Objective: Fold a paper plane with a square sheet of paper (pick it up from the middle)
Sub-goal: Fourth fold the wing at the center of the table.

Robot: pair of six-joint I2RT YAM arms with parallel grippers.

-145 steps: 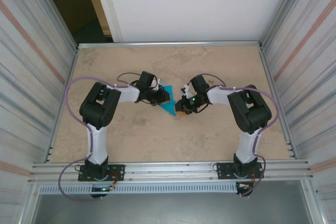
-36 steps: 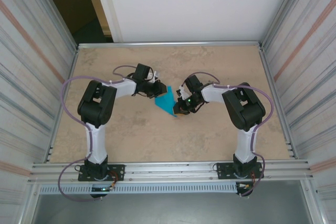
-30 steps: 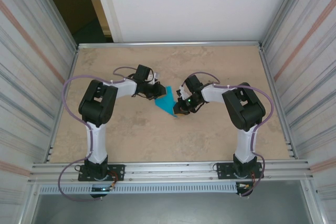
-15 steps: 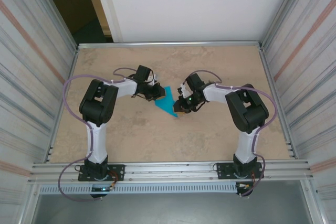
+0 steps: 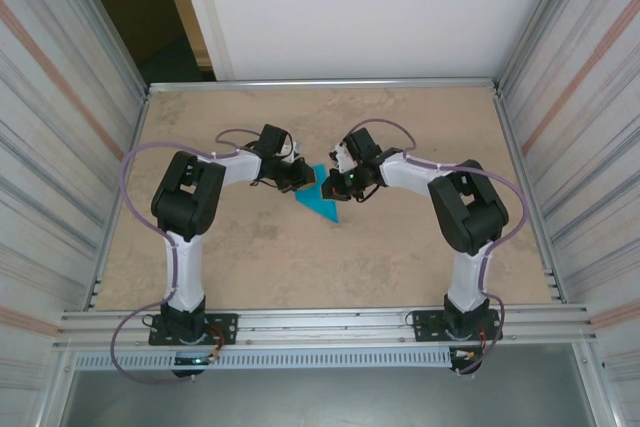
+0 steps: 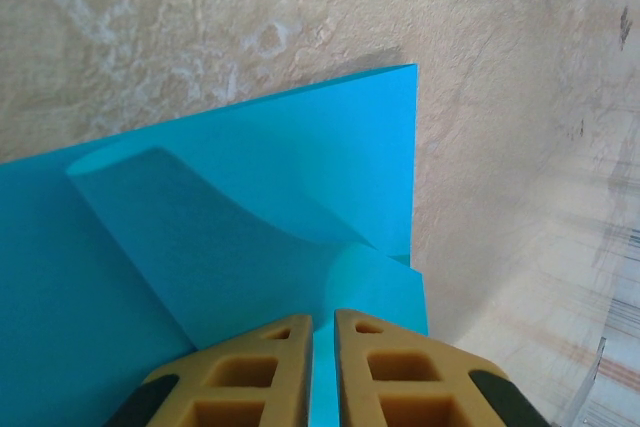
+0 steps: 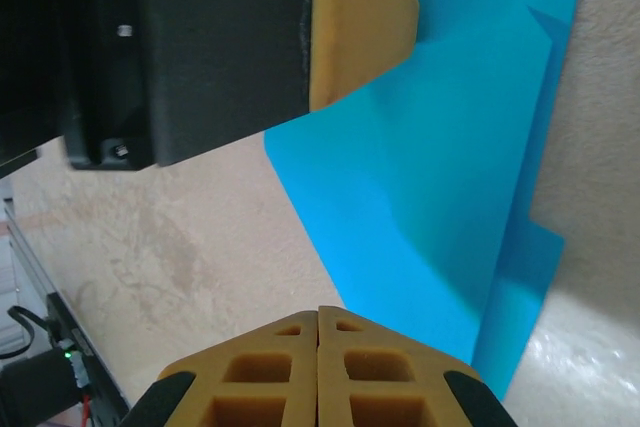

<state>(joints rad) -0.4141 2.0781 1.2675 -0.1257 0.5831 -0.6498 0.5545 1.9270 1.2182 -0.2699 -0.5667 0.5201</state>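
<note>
The turquoise sheet of paper lies mid-table, folded into a pointed wedge with its tip toward me. My left gripper is at its left far corner. In the left wrist view this gripper is part open at a raised flap of the paper, with blue showing in the thin slit between the pads. My right gripper is at the paper's far right side. In the right wrist view it is shut with pads touching, nothing between them, its tip at the paper's edge. The left gripper's finger presses the far corner.
The beige tabletop is framed by aluminium rails in front and ribbed metal walls on both sides. A white back panel stands behind. Both arms' elbows bend outward over the table's left and right sides.
My right gripper has moved from the paper's near right edge up to its far right side and has closed. The left gripper has held its place on the paper.
</note>
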